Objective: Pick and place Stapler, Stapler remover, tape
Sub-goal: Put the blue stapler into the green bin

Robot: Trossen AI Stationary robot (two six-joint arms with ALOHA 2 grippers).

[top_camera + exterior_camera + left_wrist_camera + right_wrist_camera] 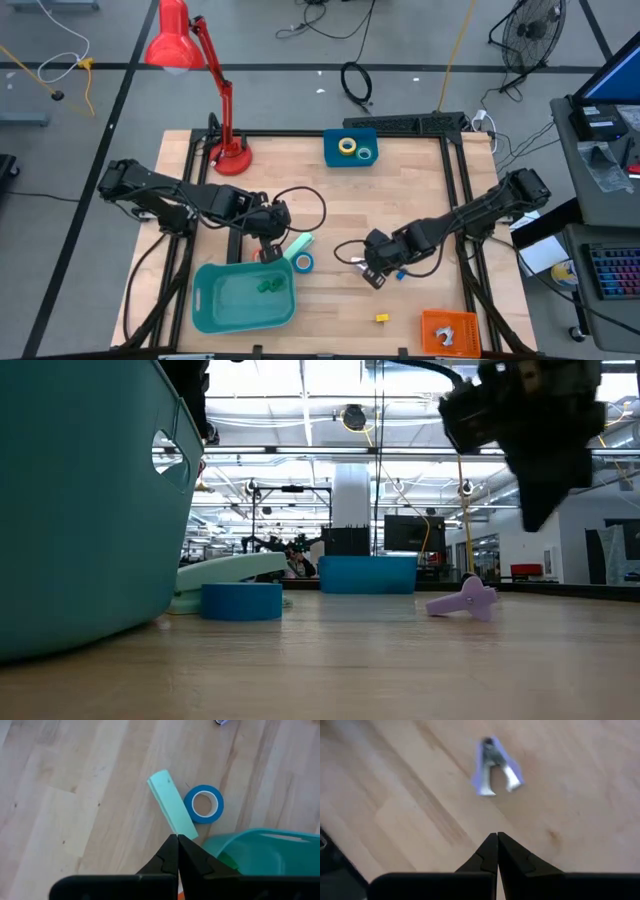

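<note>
The tabletop (330, 200) carries a teal bin (215, 308); beside its rim lie a mint stapler (171, 810) and, touching it, blue tape (203, 803). Both claws, left (177, 839) and right (497, 836), hover pressed together, empty; the remover (494, 767) lies near the right.

Tape roll (303, 262) beside bin (210, 300)

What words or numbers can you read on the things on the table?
None can be read.
The mint-green block, the blue tape roll and the purple staple remover show no writing.
The teal bin shows none either.
The screens far back in the room are too small to read.
</note>
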